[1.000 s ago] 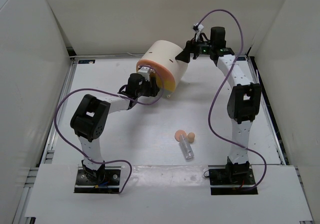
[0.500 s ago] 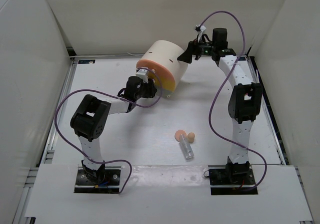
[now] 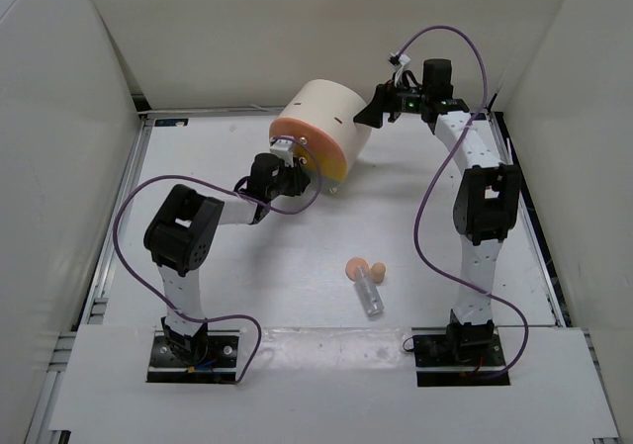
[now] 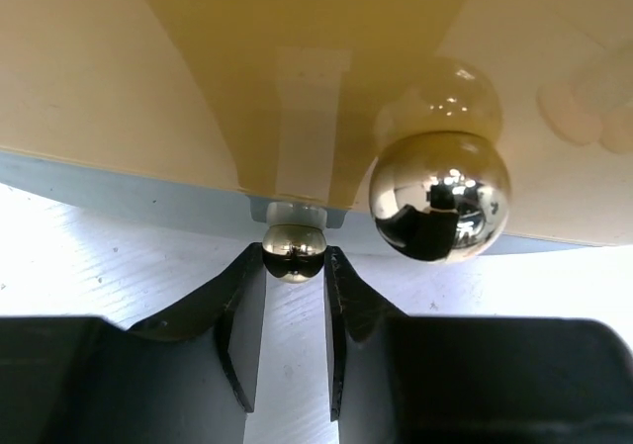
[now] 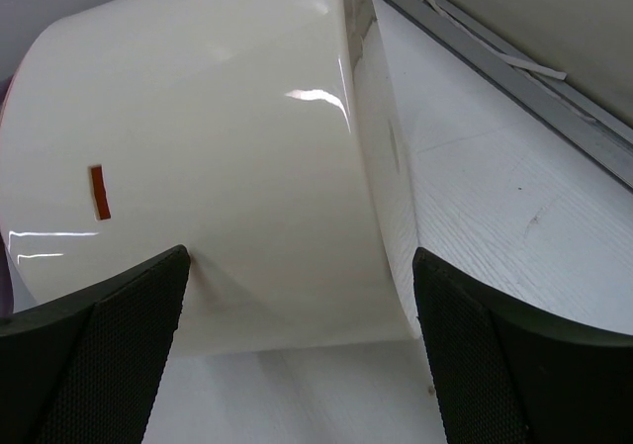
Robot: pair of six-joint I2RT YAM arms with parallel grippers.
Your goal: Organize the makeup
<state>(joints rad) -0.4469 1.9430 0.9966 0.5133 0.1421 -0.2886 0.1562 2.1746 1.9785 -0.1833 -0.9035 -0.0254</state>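
Observation:
The cream cylinder box (image 3: 328,118) lies on its side at the back of the table, its orange-yellow drawer face (image 4: 138,68) toward my left arm. My left gripper (image 4: 295,257) is shut on the small round drawer knob (image 4: 294,250), with a fingertip touching each side. A larger shiny knob (image 4: 439,195) sits up and to the right. My right gripper (image 5: 300,266) stands open behind the box's (image 5: 218,147) rear end, wide apart on either side of it. Of the makeup, two peach sponges (image 3: 356,266) and a clear tube (image 3: 370,294) lie at the table's near middle.
White walls enclose the table on three sides, and a metal rail (image 5: 514,78) runs along the back edge close behind the right gripper (image 3: 364,116). Purple cables loop from both arms over the table.
The left jaws have closed in onto the small knob. The right gripper has shifted slightly down and to the right, still open.

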